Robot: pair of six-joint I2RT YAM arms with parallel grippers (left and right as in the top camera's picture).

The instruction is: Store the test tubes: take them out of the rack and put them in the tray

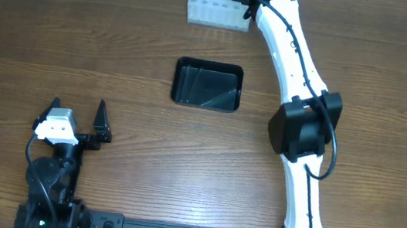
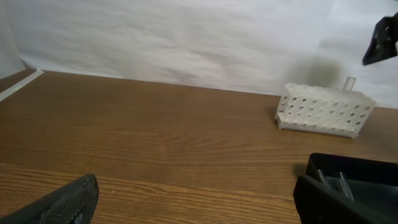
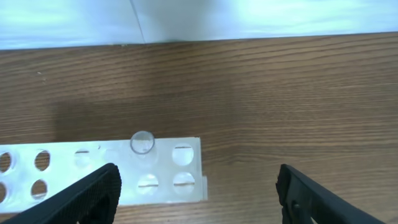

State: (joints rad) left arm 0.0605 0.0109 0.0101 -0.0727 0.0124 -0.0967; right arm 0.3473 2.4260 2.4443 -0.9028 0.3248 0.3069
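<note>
At tabletop's far edge: white perforated plastic rack (image 1: 216, 10) holding one upright clear test tube (image 3: 142, 142). Above its end: right gripper (image 3: 198, 177), fingers spread wide, empty. Mid-tabletop: black rectangular tray (image 1: 210, 63) containing clear tubes (image 1: 210, 88). Near-left corner: left gripper (image 1: 78, 110), fingers apart.

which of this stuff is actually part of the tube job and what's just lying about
In the job: white rack, one tube standing in it, black tray holding tubes, right hand open over the rack.
Just there: left hand, open by its base; wooden table.
</note>
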